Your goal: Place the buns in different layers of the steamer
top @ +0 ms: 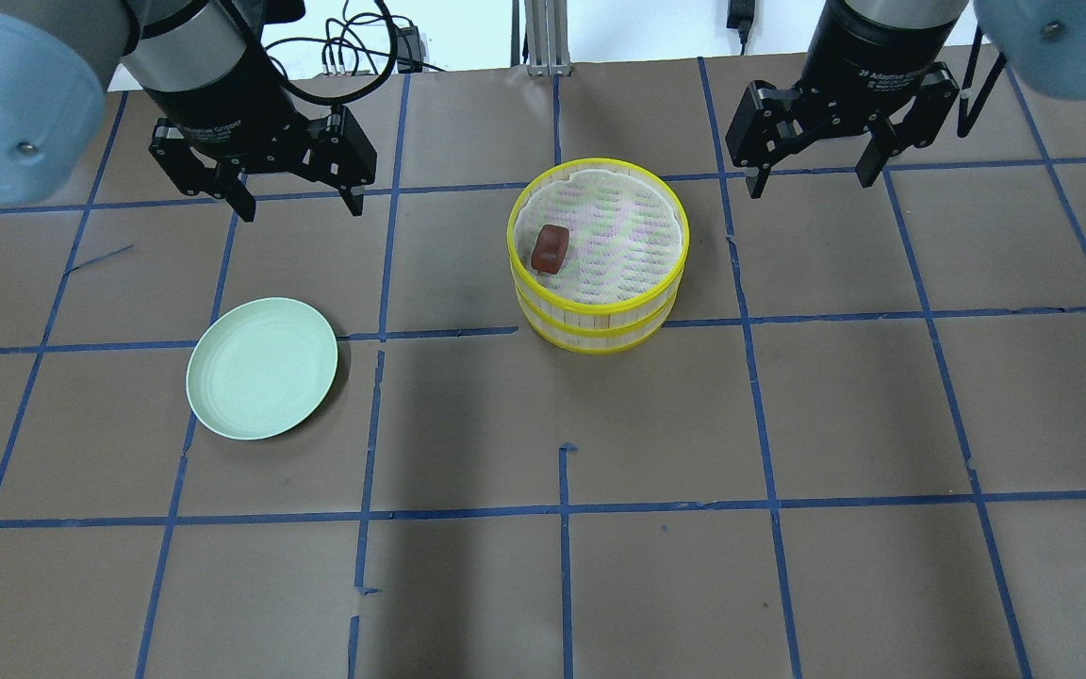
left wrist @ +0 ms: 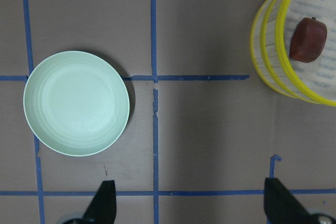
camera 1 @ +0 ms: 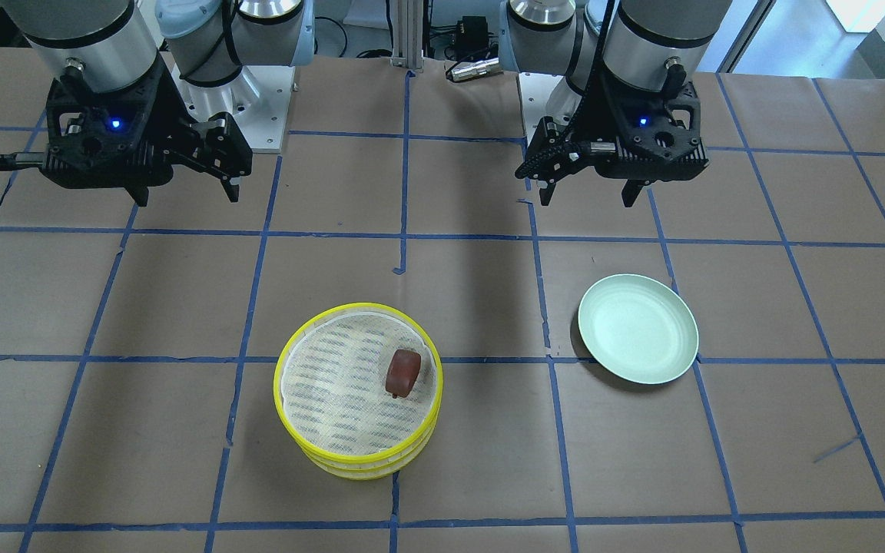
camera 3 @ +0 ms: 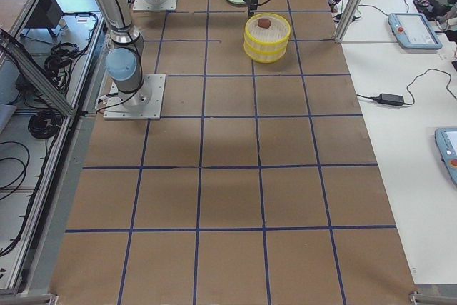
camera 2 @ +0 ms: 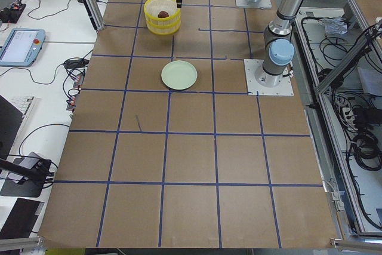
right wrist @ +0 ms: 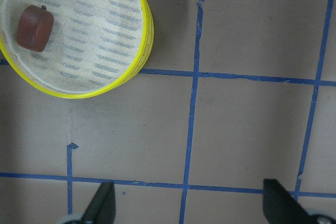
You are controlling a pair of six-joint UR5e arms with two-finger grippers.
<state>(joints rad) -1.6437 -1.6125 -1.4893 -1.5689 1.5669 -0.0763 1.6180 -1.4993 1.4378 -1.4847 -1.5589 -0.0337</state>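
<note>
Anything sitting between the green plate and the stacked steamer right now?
No. Between the green plate and the stacked steamer lies only bare table with blue tape lines, as the overhead and left wrist views show.

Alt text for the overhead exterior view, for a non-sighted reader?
Two yellow-rimmed steamer trays stand stacked on the table, a dark reddish-brown bun on the top one's mesh. An empty pale green plate sits to their left. The left gripper and right gripper hang open and empty farther back.
</note>
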